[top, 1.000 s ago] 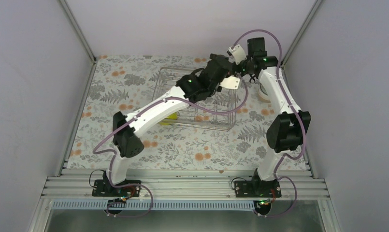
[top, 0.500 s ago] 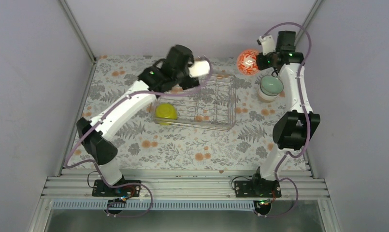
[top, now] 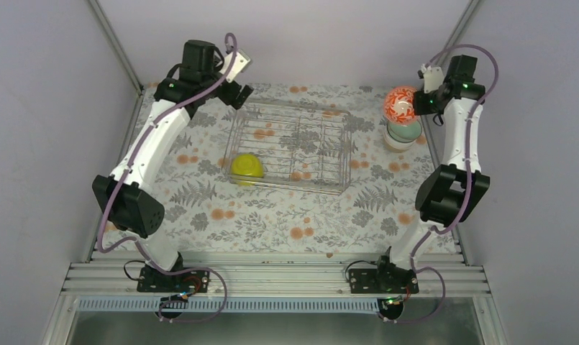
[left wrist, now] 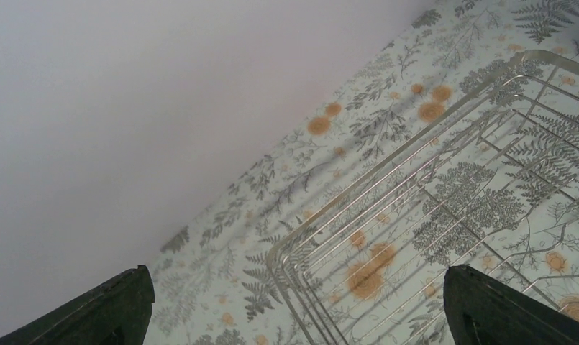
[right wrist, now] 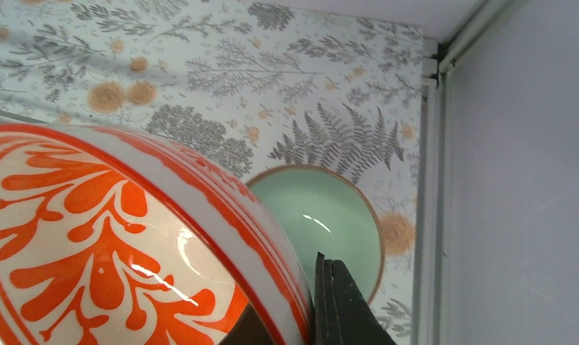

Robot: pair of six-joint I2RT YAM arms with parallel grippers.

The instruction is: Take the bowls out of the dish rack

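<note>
Since the orange bowl (top: 400, 104), grasped by the right end effector (top: 418, 106), was carried stackward, only the yellow bowl (top: 247, 166) remains racked; left end effector (left wrist: 297, 287) released.

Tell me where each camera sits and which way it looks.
Top: fixed above and behind the arms, looking down on the table, rack and yellow bowl; both arms show.
Left wrist: on the raised left arm, looking down at a rack corner and a wall; the open left end effector, fingers at the bottom corners.
Right wrist: on the right arm, looking down past the held red bowl onto the green bowl; both fingers show.
Shared: the rack, top and left wrist; both those bowls, top and right wrist.
</note>
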